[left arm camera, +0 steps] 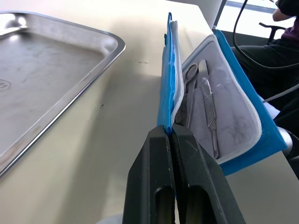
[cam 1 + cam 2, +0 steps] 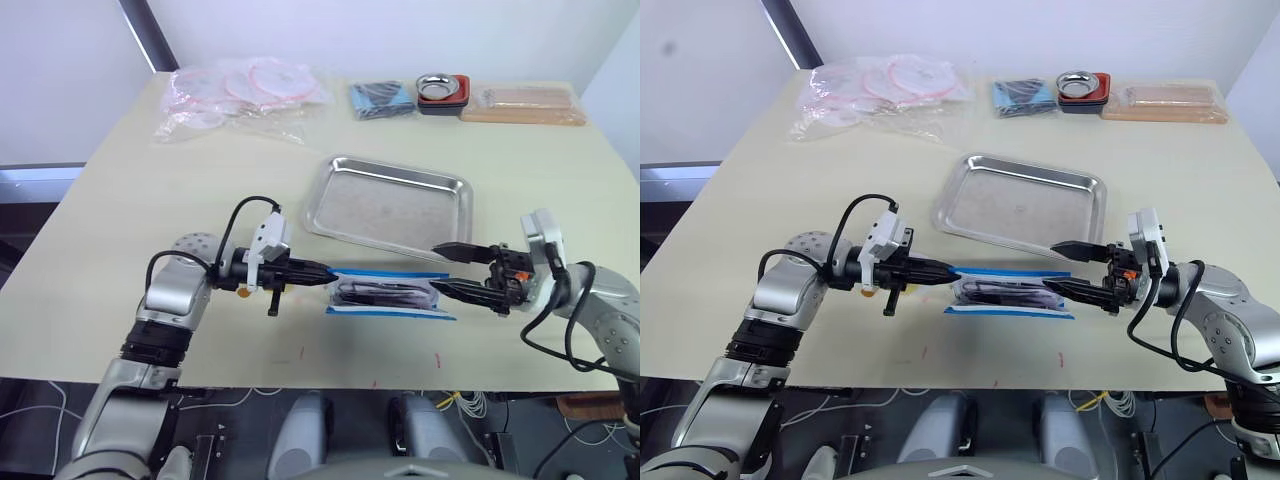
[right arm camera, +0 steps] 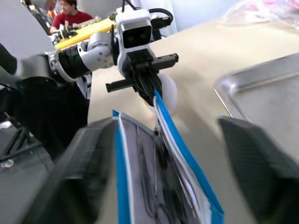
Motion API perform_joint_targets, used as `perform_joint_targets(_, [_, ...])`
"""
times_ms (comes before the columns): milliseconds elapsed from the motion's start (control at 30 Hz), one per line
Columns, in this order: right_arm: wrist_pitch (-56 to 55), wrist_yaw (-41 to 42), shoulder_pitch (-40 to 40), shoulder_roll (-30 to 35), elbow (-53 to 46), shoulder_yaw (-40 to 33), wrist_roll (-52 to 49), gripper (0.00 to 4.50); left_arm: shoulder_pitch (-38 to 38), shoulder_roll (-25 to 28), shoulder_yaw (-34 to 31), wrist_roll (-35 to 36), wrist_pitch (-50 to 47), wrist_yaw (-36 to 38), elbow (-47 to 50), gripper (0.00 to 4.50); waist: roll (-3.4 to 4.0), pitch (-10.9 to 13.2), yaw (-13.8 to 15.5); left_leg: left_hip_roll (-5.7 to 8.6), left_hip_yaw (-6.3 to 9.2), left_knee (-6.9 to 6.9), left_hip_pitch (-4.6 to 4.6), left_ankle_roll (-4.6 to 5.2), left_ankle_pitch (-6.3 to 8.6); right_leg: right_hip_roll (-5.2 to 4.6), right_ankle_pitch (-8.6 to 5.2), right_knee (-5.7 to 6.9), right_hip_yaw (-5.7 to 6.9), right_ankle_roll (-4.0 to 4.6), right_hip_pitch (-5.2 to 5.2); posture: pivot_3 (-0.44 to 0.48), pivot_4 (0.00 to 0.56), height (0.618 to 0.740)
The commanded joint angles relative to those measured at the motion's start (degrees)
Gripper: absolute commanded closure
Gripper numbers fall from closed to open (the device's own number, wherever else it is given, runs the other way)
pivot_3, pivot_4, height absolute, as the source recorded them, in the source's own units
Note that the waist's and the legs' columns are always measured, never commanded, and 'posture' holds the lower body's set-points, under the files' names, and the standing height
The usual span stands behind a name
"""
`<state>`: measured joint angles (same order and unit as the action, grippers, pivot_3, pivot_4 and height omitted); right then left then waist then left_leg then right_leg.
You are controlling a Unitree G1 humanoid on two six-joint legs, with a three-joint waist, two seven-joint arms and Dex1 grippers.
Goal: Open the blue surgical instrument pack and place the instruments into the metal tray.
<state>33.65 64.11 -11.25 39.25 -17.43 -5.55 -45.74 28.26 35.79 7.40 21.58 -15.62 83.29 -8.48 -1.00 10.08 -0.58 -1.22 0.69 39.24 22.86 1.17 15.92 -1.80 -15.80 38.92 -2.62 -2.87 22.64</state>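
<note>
Head view: blue surgical instrument pack (image 2: 390, 293) on table (image 2: 120, 200), just before empty metal tray (image 2: 390, 205); right gripper (image 2: 452, 270) fingers spread at its end. Left wrist view: left gripper (image 1: 172, 135) clamped on the flap; instruments (image 1: 202, 100) exposed. Risk: flap slipping free, closing the pack.

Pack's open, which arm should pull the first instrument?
Right, probably. The left gripper is shut on the raised flap of the blue surgical instrument pack, holding it open. The right gripper is open at the pack's other end, beside the metal tray, facing the instruments.
</note>
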Motion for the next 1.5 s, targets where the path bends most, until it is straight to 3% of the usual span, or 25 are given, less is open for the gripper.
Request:
perform_joint_targets(33, [-0.98, 0.98, 1.8, 1.32, -1.74, 2.34, 2.84, 2.08, 0.43, -0.72, 1.26, -0.5, 0.34, 0.33, -1.06, 4.5, 0.0, 0.0, 0.07, 0.0, 0.01, 0.0, 0.0, 0.0, 0.0, 0.0, 0.0, -0.01, 0.01, 0.0, 0.0, 0.0, 0.15, 0.74])
perform_joint_targets(67, [-1.46, 1.13, 2.05, 1.37, -1.53, 3.18, 3.84, 2.72, 0.6, -0.87, 1.25, -0.43, 0.22, 0.47, -1.34, 4.5, 0.0, 0.0, 0.04, 0.01, 0.02, 0.0, 0.0, 0.0, 0.0, 0.0, 0.0, -0.01, 0.03, 0.0, -0.01, 0.0, 0.15, 0.74])
perform_joint_targets(100, [-1.81, 1.2, 2.15, 1.4, -1.36, 3.72, 4.49, 2.95, 0.75, -0.96, 1.23, -0.37, 0.15, 0.59, -1.56, 4.5, 0.0, 0.0, -0.01, 0.01, 0.01, 0.0, 0.0, 0.0, 0.0, 0.0, 0.0, -0.01, 0.02, 0.0, 0.0, 0.0, 0.15, 0.74])
perform_joint_targets(200, [-2.78, 1.85, 2.83, 2.07, -0.76, 5.15, 6.81, 4.41, 1.53, -1.09, 1.38, -0.85, 0.38, 0.71, -2.7, 4.5, 0.0, 0.0, -0.04, 0.01, 0.0, 0.01, -0.01, 0.0, 0.0, 0.0, 0.0, 0.02, 0.01, 0.0, -0.01, 0.0, 0.15, 0.74])
perform_joint_targets(433, [-7.14, 5.38, 7.21, 4.89, -1.67, 10.47, 13.43, 4.46, 3.02, -1.83, 2.5, -2.71, 1.73, 0.43, -5.69, 4.5, -0.01, -0.02, -0.01, 0.03, 0.07, 0.04, 0.0, 0.0, 0.0, 0.01, 0.0, 0.0, 0.06, -0.01, -0.04, 0.0, 0.15, 0.74])
perform_joint_targets(900, [-14.82, 6.07, 10.91, 4.89, 0.33, 17.02, 22.87, 4.46, 6.91, -4.01, 8.58, -13.73, 6.35, -5.75, -14.51, 4.5, 0.01, -0.06, -0.07, 0.16, 0.06, 0.05, -0.04, 0.0, 0.0, 0.04, 0.0, 0.01, 0.05, -0.01, -0.06, 0.0, 0.15, 0.74])
perform_joint_targets(1200, [-14.34, 5.84, 10.56, 4.1, -0.07, 16.78, 22.1, 4.46, 11.39, -7.6, 10.67, -18.03, 11.46, -4.81, -22.73, 4.5, 0.26, -0.26, 0.19, 0.24, 0.15, 0.13, -0.15, 0.0, 0.0, 0.03, 0.0, 0.03, 0.09, -0.02, -0.21, 0.0, 0.15, 0.74])
perform_joint_targets(1500, [-12.55, 5.28, 11.81, 4.45, -2.7, 15.83, 20.48, 4.46, 10.69, -7.05, 11.18, -19.13, 11.67, -2.11, -22.93, 4.5, 0.48, -0.47, 0.18, 0.26, 0.19, 0.14, -0.15, 0.0, 0.0, 0.04, 0.0, 0.02, 0.1, -0.04, -0.23, 0.0, 0.15, 0.74])
